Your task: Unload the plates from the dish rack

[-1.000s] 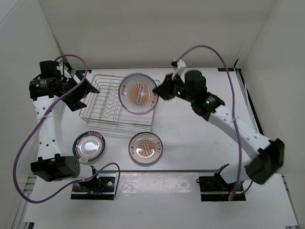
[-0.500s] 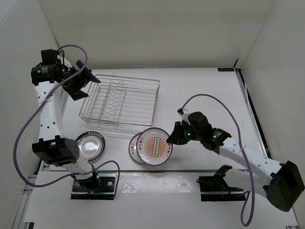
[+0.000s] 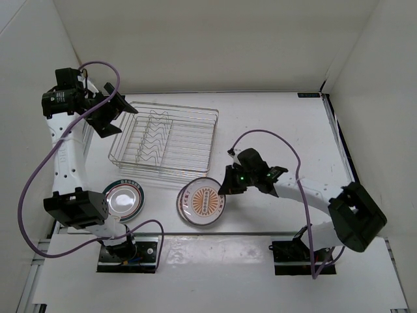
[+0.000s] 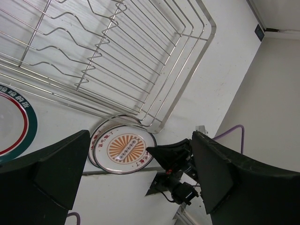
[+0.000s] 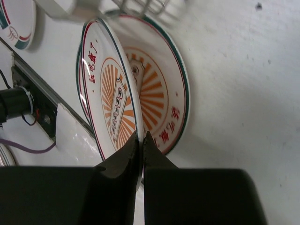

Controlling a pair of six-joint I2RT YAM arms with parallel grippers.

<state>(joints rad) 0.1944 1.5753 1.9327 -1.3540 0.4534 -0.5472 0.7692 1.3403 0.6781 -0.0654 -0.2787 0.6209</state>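
The silver wire dish rack [image 3: 193, 139] holds no plates. A green-rimmed plate [image 3: 122, 199] lies flat on the table in front of its left end. My right gripper [image 3: 225, 188] is shut on the rim of an orange sunburst plate [image 3: 203, 202]. In the right wrist view this held plate [image 5: 105, 93] leans over a second sunburst plate [image 5: 161, 89] lying beneath it. My left gripper [image 3: 109, 116] hangs open above the rack's left end, with nothing between its fingers. The left wrist view looks down on the rack [image 4: 117, 61] and the sunburst plates [image 4: 124, 150].
White walls close in the table at the back and both sides. Purple cables loop over each arm [image 3: 267, 135]. Two black mounting plates [image 3: 296, 254] sit at the near edge, just in front of the plates.
My right arm has carried the sunburst plate from above the rack down to the front, onto the other sunburst plate. My left arm has moved a little toward the back of the table.
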